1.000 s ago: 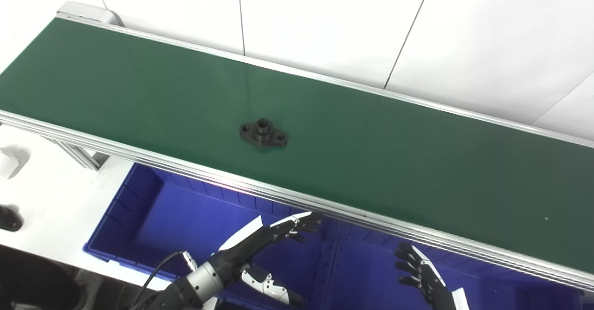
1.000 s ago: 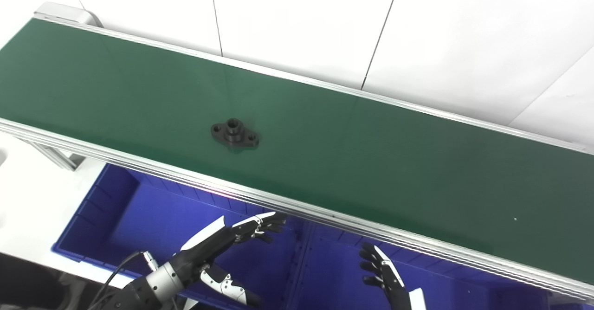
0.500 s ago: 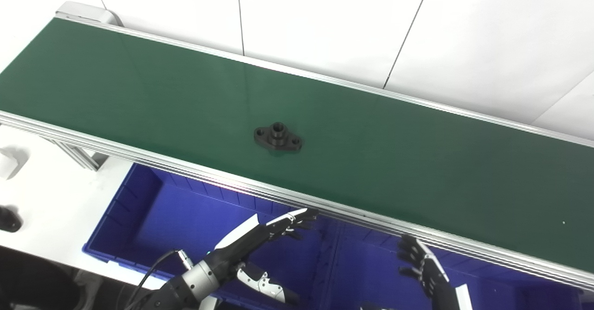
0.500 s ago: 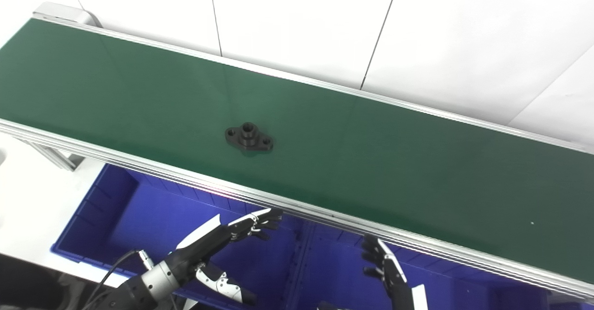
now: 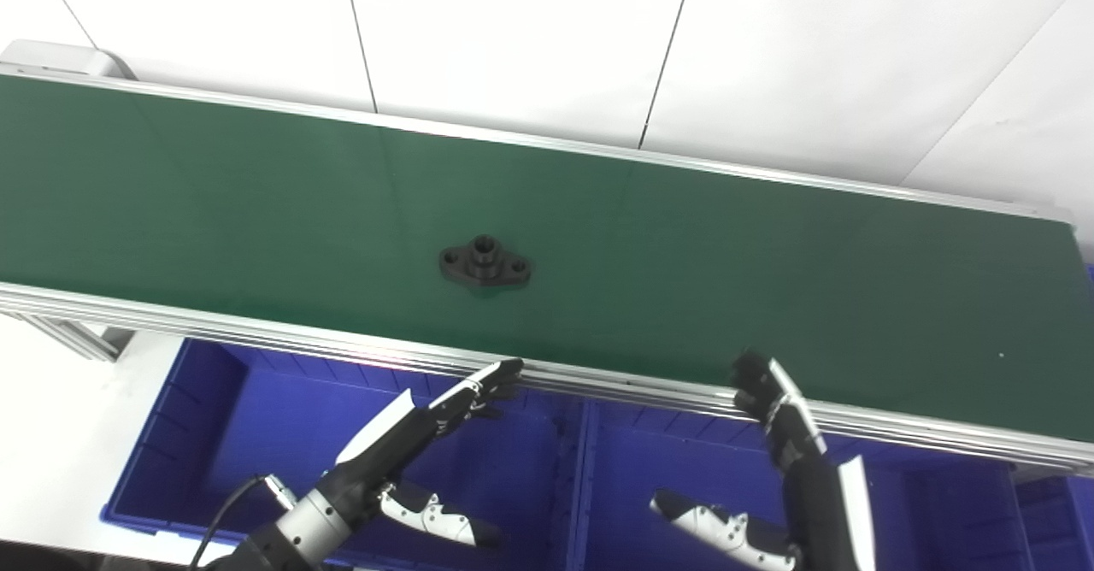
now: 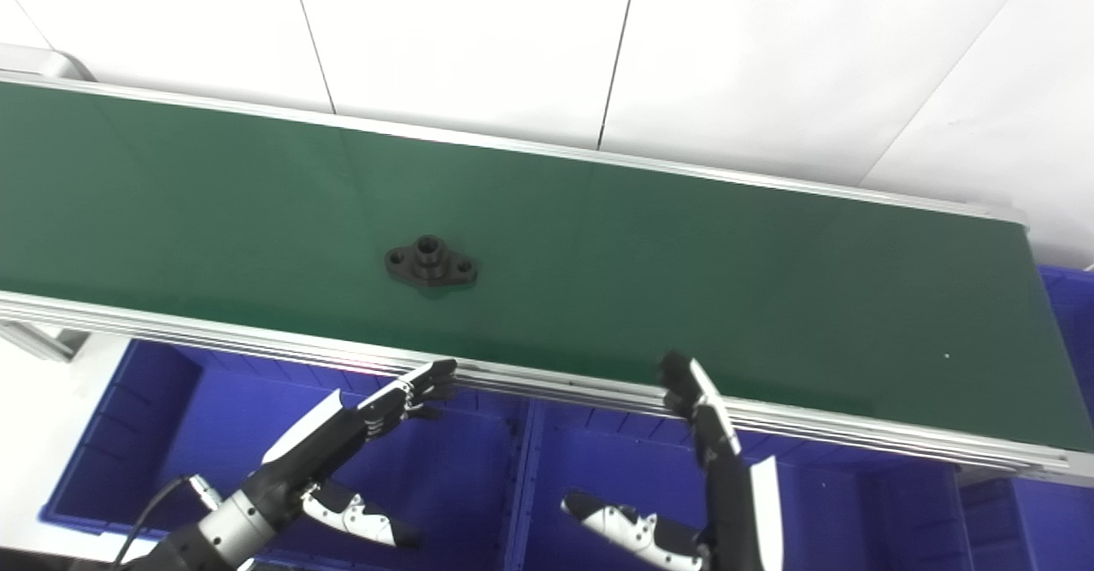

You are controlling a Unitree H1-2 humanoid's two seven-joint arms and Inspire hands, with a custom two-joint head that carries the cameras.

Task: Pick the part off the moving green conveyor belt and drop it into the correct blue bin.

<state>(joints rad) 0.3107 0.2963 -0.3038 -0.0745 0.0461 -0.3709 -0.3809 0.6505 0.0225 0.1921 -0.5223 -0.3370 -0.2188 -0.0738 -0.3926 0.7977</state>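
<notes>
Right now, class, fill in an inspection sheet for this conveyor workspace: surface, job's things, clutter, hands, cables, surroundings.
Surface: long green conveyor belt with aluminium side rails, bare apart from one part.
Job's things: black metal flange part with raised centre hub, lying flat mid-belt; blue plastic bins below the near rail.
Clutter: nothing seen.
Hands: left hand open over the bins; right hand open, fingertips at the near rail.
Cables: black cable at the left wrist.
Surroundings: white panelled wall.

The part (image 5: 485,265) is a small black flange with a raised hub and two bolt ears, sitting flat mid-width on the green conveyor belt (image 5: 769,280). Two blue bins (image 5: 214,417) sit side by side below the belt's near rail.
</notes>
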